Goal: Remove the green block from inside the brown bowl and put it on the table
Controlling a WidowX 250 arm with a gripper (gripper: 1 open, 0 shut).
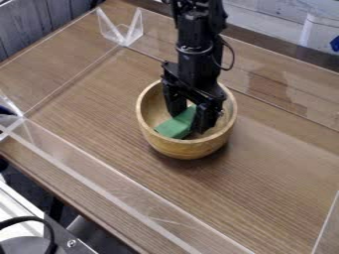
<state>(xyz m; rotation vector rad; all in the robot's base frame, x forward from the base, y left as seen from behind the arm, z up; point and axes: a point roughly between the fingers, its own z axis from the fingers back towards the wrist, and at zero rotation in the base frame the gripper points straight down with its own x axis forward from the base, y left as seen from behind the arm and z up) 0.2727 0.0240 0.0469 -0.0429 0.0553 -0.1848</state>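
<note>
While end effector (pixel 192 109) hangs open inside brown bowl (pixel 159 140), bright green block (pixel 175 125) lies tilted, partly hidden.

I've got the bowl (pixel 185 127) sitting on the table (pixel 93 99), approx centre of frame, a bit right of middle. Block (pixel 175 126) lies inside the bowl, towards its left-centre, tilted w/ one end up against the wall. Gripper (pixel 192 107) comes down from top centre, pointing straight down into the bowl, fingers spread wide either side of the block's upper right end; can't tell if they touch it. Acrylic walls (pixel 79 169) border the table: one along lower left, one along upper left, meeting at the left edge; another corner piece at top left.
</note>
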